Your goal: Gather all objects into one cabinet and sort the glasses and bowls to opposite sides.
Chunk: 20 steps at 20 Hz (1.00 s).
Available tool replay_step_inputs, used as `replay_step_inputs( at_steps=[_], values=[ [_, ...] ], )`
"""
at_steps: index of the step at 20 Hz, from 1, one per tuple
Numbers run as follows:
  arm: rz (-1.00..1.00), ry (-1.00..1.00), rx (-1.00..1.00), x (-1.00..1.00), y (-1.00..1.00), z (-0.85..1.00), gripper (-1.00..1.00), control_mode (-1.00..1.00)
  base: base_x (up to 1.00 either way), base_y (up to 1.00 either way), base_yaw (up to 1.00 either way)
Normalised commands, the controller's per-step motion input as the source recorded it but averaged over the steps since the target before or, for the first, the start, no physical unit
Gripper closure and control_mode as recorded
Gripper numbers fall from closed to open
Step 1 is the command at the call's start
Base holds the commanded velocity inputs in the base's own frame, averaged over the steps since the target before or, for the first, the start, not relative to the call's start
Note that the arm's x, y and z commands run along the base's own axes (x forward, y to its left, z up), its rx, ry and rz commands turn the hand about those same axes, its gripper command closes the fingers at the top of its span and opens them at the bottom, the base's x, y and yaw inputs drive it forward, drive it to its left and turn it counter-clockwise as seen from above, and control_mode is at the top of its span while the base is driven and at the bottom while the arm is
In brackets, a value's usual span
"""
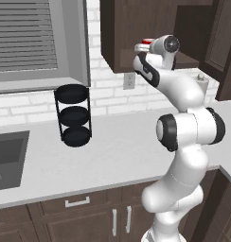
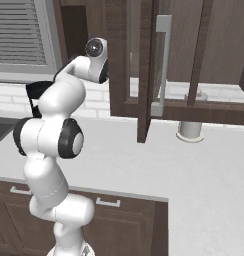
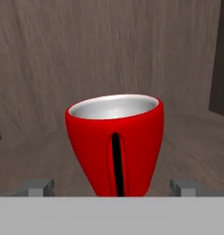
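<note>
Directly before our pincer (image 3: 114, 187) stands a red mug (image 3: 114, 142), upright on the cabinet shelf (image 3: 187, 137), handle facing us. Our fingers (image 3: 38, 187) are spread wide on either side, gripping nothing.

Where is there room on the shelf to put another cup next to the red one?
The red mug stands upright on the wooden shelf, right between the open fingers. Bare shelf lies on both sides of it, out to the back wall. It is crowded only at the mug itself.
</note>
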Motion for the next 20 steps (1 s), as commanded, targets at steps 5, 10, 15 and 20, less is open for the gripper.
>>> replay_step_inputs(
  at_steps=[5, 10, 15, 20],
  values=[
    [0.0, 0.0, 0.0, 0.15, 0.0, 0.0, -1.0, -1.0, 0.0, 0.0, 0.0],
    [0.0, 0.03, 0.0, 0.13, 0.0, 0.0, 1.0, -1.0, 0.0, 0.0, 0.0],
    [0.0, 0.04, 0.0, 0.02, 0.0, 0.0, 1.0, -1.0, 0.0, 0.0, 0.0],
    [0.0, 0.0, 0.0, 0.0, 0.0, 0.0, 1.0, -1.0, 0.0, 0.0, 0.0]
  ],
)
